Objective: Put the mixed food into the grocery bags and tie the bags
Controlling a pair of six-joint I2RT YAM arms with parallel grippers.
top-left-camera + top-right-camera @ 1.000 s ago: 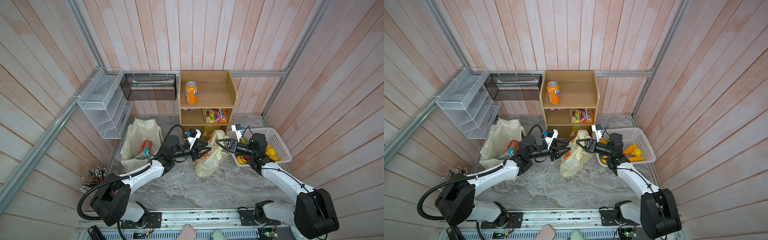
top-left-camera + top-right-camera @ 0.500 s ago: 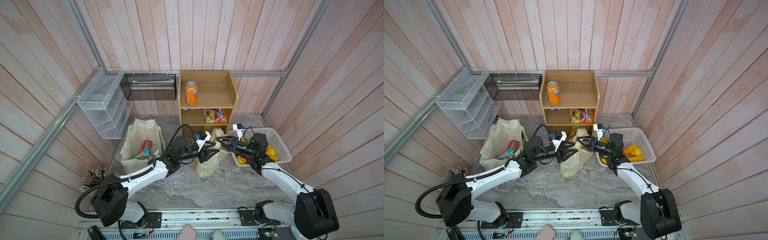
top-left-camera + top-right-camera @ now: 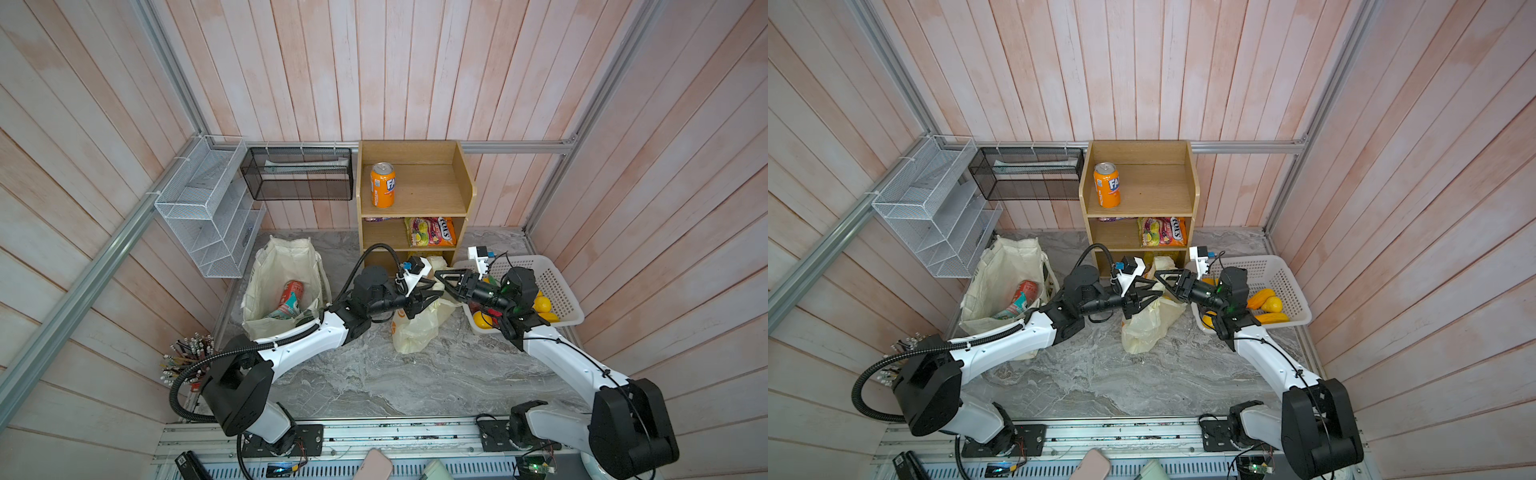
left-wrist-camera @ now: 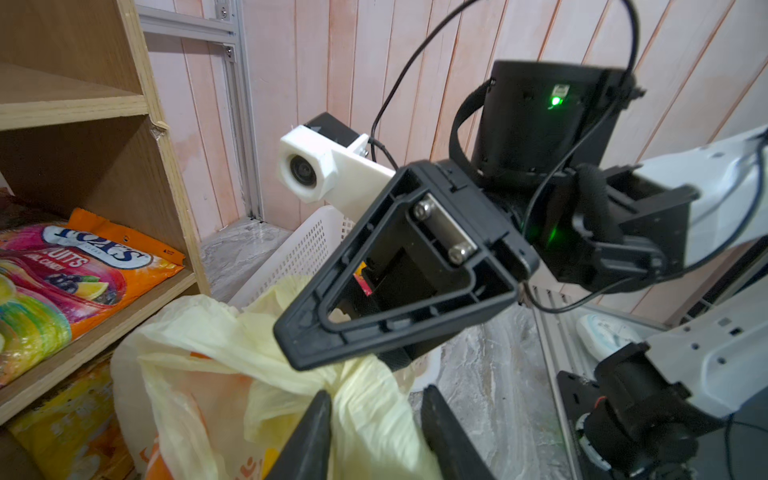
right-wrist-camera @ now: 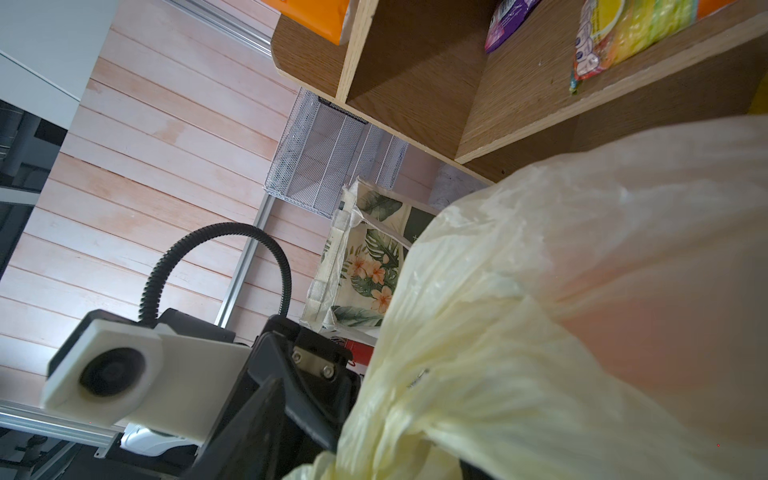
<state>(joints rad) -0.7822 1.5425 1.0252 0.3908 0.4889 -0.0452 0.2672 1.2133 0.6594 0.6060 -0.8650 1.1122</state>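
A fold of the plastic bag (image 4: 232,357) is seen between the narrow-set fingers of the left gripper (image 4: 376,395); a firm pinch cannot be told. The gap of the right gripper (image 3: 441,277), just opposite, is hidden. Well behind the left fingers, the red can (image 3: 292,291) and snack packet (image 3: 286,311) are seen inside the tote (image 3: 286,259).

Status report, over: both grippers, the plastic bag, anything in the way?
Left gripper astride bunched top of plastic bag, grip unclear. Right gripper at same bunch, grip unclear. Red can, teal packet inside tote. Shelf close behind.
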